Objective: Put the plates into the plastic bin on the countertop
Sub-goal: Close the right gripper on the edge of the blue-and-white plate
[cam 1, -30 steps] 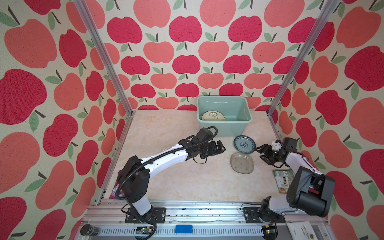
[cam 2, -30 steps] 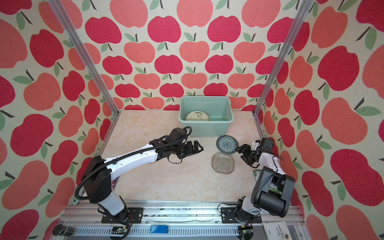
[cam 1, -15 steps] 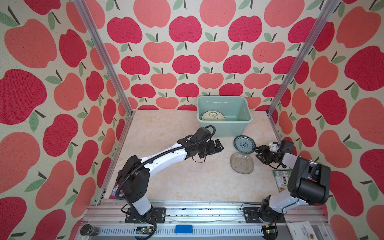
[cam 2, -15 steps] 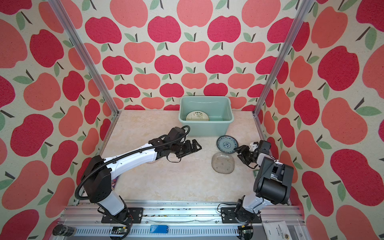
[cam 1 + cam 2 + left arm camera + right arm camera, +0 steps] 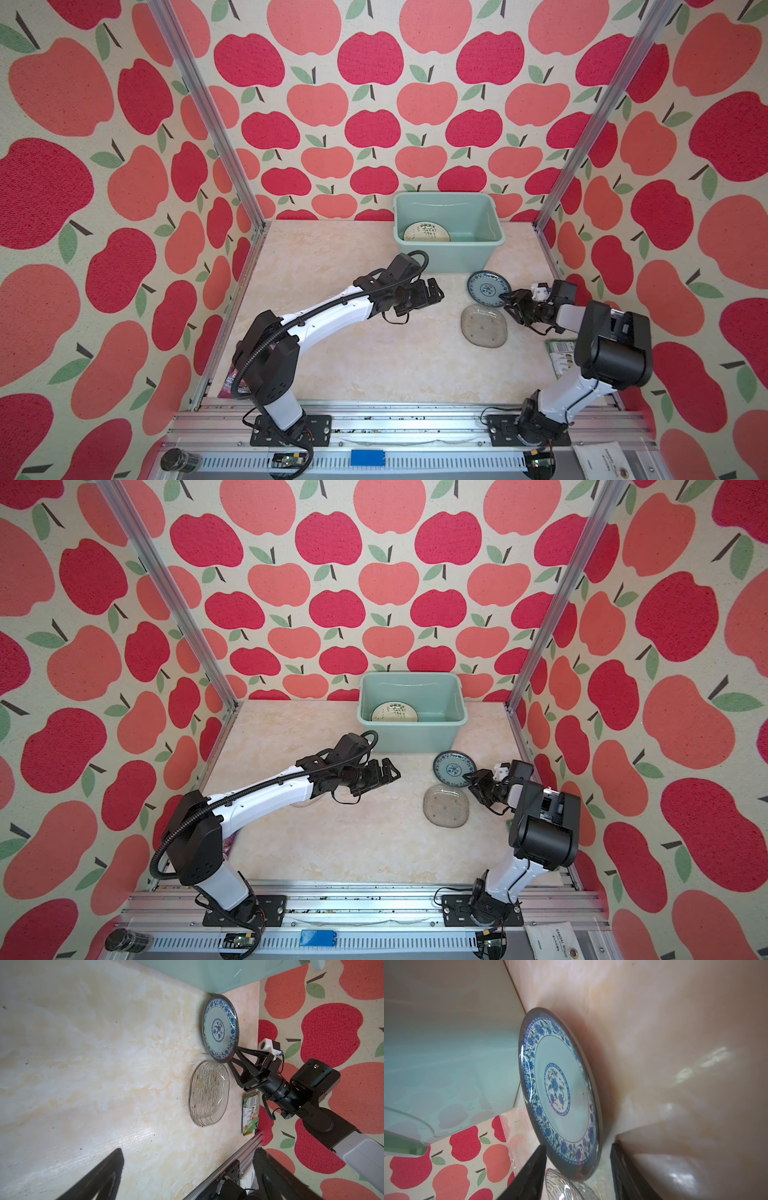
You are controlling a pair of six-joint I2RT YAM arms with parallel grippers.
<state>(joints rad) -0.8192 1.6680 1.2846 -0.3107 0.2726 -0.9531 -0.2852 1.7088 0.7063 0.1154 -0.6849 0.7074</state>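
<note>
Floral plate [image 5: 426, 232]: lower edge was hidden behind the bin [image 5: 449, 257] wall.
Green packet [image 5: 560, 358]: lower right, half covered by my right arm [image 5: 611, 349].

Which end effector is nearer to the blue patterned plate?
Right. The right end effector sits at the rim of the blue patterned plate, jaws either side of its edge; the left end effector hangs open farther off, above the countertop.

- The beige marble-patterned countertop [image 5: 353, 365] carries 5 things in plain sight.
- A mint-green plastic bin [image 5: 451, 253] stands at the back, right of centre.
- A blue patterned plate [image 5: 488, 288] lies just before the bin's right front corner.
- A clear glass plate [image 5: 484, 325] lies nearer the front, the 2 rims almost meeting.
- A green packet [image 5: 561, 357] lies flat by the right edge.
- A purple packet [image 5: 230, 382] shows at the left front corner, partly hidden.
</note>
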